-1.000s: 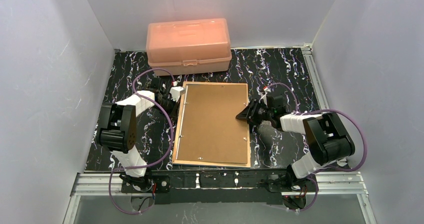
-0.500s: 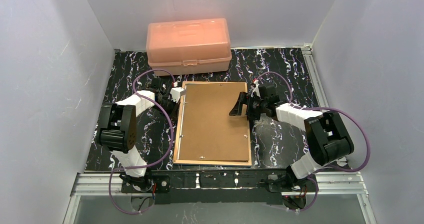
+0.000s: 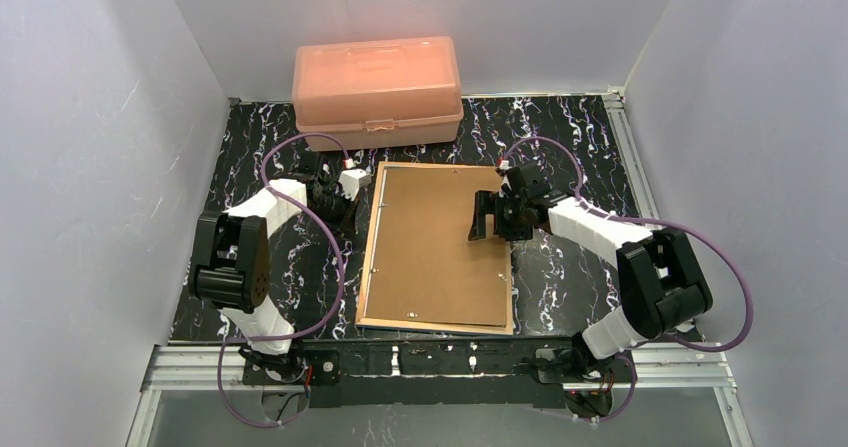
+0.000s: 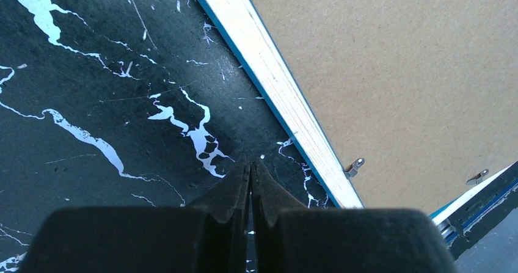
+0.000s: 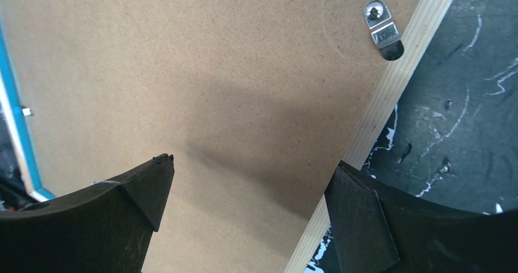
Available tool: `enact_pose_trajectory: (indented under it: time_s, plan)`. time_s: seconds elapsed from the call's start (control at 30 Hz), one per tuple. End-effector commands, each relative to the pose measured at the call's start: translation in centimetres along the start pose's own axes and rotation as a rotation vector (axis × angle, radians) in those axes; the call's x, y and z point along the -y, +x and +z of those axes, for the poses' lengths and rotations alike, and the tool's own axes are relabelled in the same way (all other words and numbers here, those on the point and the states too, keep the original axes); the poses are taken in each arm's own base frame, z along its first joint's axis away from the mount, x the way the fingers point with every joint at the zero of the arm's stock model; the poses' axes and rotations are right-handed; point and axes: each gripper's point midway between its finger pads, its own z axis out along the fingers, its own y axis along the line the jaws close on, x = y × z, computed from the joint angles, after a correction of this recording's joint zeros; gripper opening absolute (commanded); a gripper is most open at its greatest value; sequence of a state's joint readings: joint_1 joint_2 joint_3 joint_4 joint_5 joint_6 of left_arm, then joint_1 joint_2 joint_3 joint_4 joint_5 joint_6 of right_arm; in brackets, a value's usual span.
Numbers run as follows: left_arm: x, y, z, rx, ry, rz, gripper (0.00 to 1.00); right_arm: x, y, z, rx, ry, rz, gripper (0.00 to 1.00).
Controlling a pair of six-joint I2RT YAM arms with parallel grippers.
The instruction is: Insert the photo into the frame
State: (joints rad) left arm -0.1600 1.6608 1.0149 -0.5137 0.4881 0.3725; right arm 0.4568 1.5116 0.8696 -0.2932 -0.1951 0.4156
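Frame (image 3: 436, 324) lies face down mid-table with the brown backing board (image 3: 432, 242) seated in it. Photo is not visible, probably under the board. My right gripper (image 5: 250, 163) is spread wide over the board's right edge. My left gripper (image 4: 250, 163) is pressed together and empty, beside the left rim. Turning the clip (image 5: 380, 22) and the others is likely what's left.

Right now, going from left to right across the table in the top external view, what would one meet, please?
left gripper, shut → frame, lying back up, with the brown backing board on it → right gripper, open over the frame's right rim
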Motion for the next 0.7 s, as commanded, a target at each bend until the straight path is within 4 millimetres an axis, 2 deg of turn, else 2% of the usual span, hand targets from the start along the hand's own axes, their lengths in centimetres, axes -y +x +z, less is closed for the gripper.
enact_pose_trajectory:
  time_s: [0.0,0.1,0.27,0.67]
  plan:
    - [1.0,-0.8,-1.1,0.031,0.026,-0.005,0.00,0.2,-0.7,-0.9,0.007,0.122,-0.095,0.99]
    - [1.0,-0.6,-1.0,0.029,0.029,-0.008,0.00,-0.5,-0.9,-0.9,-0.005,0.152,-0.139,0.99]
    - [1.0,-0.5,-0.9,0.027,0.029,-0.008,0.00,-0.2,-1.7,-1.8,0.016,0.198,-0.149,0.99]
    - [1.2,-0.1,-1.0,0.027,0.034,-0.013,0.00,-1.9,-3.2,-2.7,0.023,0.159,-0.187,0.99]
